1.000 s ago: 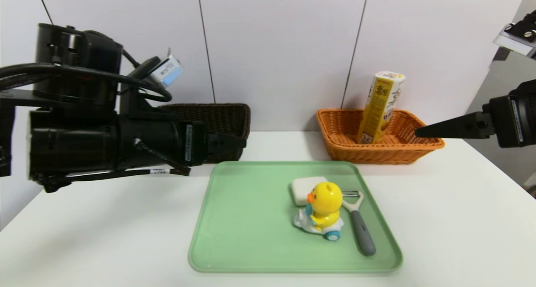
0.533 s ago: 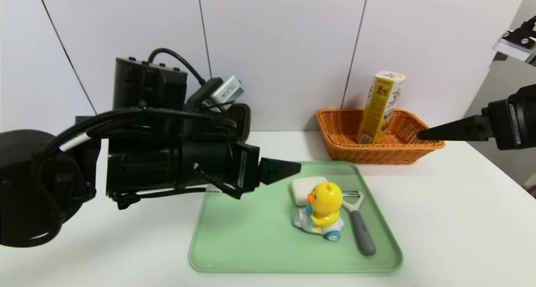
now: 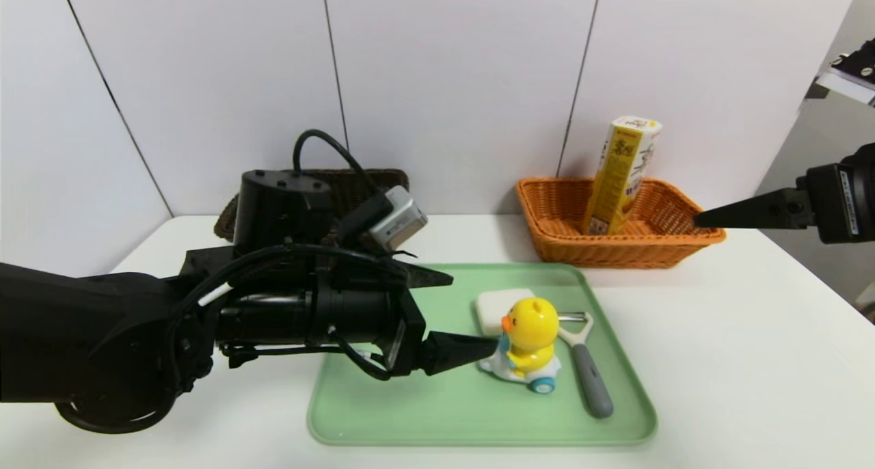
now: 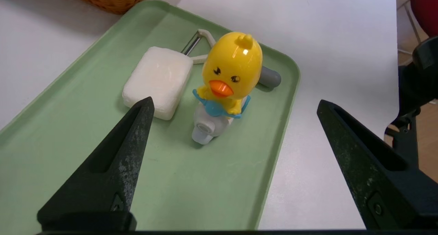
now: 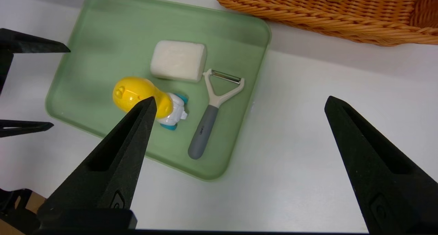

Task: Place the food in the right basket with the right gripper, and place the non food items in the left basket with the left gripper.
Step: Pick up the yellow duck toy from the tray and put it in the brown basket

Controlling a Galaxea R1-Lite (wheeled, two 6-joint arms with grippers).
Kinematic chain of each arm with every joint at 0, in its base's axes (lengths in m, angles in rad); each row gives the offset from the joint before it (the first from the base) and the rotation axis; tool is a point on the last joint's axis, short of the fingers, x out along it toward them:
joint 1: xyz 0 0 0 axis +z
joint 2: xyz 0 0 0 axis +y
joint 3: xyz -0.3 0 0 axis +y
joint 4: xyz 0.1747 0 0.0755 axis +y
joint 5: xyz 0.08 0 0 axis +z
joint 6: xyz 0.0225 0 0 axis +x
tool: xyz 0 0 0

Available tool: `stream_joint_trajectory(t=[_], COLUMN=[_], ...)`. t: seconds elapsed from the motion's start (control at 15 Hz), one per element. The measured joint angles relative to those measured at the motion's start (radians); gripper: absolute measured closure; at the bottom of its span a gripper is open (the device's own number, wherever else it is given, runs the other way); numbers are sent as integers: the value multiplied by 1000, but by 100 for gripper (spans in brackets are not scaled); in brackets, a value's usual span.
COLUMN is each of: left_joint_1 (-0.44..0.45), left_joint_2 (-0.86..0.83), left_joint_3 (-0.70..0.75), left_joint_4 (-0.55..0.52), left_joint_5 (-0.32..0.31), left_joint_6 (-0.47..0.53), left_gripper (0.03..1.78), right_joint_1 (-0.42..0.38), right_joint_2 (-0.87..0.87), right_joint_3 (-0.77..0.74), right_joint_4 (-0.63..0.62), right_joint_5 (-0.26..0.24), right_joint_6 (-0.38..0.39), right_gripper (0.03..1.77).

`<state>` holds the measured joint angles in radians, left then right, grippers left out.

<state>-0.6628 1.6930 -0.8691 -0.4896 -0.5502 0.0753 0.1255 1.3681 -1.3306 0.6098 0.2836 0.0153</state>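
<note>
Duck toy is seen in the head view sitting upright on the green tray, at 3 o'clock from the tray's centre, beak turned to 9 o'clock. White block is set at 11 o'clock from the duck, grey-handled peeler at 3 o'clock, both on the tray. Orange basket is placed past the tray at 1 o'clock; tall yellow carton is held in it, tilted. Dark basket is placed past the tray at 11 o'clock, partly hidden by the left arm. Left gripper is held over the tray, at 10 o'clock from the duck, fingers spread wide, nothing gripped.

Left wrist view: duck's orange beak and blue handlebar are shown facing the gripper; duck is framed between the wide-set fingers, not clamped. Block and peeler are seen close by.

Right wrist view: right gripper is parked with fingers wide, nothing held, at 2 o'clock from the tray's centre as judged from the head view. Peeler is seen lying flat, blade end near the block. Duck is partly covered by one finger.
</note>
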Motion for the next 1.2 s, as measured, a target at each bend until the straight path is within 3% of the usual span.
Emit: stream_joint_trajectory(t=[0.33,0.67,0.93,1.2], left_joint_1=[85,100,91,61], left_joint_2=[46,146,232,288], left_joint_3=[53,55,37,-13], left_joint_4=[-4,-27,-140,-149], left_joint_5=[-264,-289,-307,-310], left_joint_6=[203,353,358,353], left_gripper=[12,12,12,12], right_joint_1=[-6,-5,-8,-11], right_joint_2=[-1,-8,-20,-24], right_joint_3=[2,6,19,23], right_joint_4=[1,4,5,4], right_joint_5=[4,4,1,0], right_joint_6=[6,8,8,8], right_gripper=[11,11,11,11])
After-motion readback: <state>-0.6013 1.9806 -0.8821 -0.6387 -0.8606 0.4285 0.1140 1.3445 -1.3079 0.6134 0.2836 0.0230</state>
